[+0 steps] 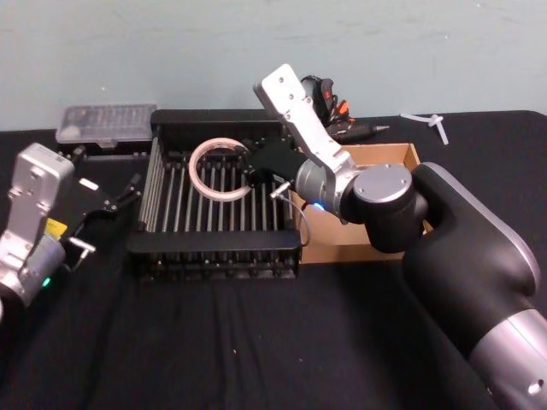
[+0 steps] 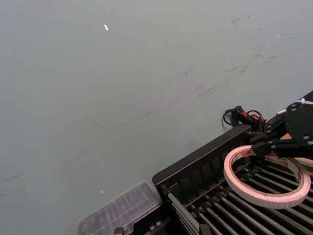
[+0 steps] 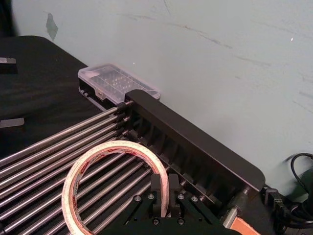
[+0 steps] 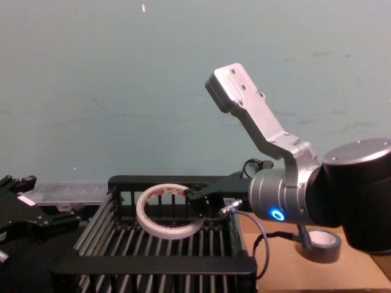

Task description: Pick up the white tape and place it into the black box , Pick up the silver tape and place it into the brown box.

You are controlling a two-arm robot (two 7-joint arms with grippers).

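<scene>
Head view takes in the table [image 1: 214, 342], with the black box [image 1: 214, 248] left of centre and the brown box [image 1: 376, 243] touching its right side, mostly hidden behind the right arm. Chest view adds what the head view hides: the silver tape [image 4: 322, 243] lying flat on the brown box's [image 4: 293, 268] floor, just beside the arm's elbow joint. A clear plastic case [image 1: 104, 125] sits at the far left corner of the black box, and some tools with orange parts [image 1: 333, 107] lie by the far wall.

The right gripper [image 1: 248, 167] reaches over the black box from the right and its fingers are clamped on the white tape [image 1: 220, 171]. Right wrist view shows the grip best: the two fingers [image 3: 156, 188] pinch the ring's [image 3: 98, 161] wall, one inside and one outside. Chest view shows the ring [image 4: 166, 210] tilted and held above the slatted floor, inside the box walls.

The left gripper [image 1: 120, 198] hangs at the near left of the black box, its fingers spread apart and holding nothing.
</scene>
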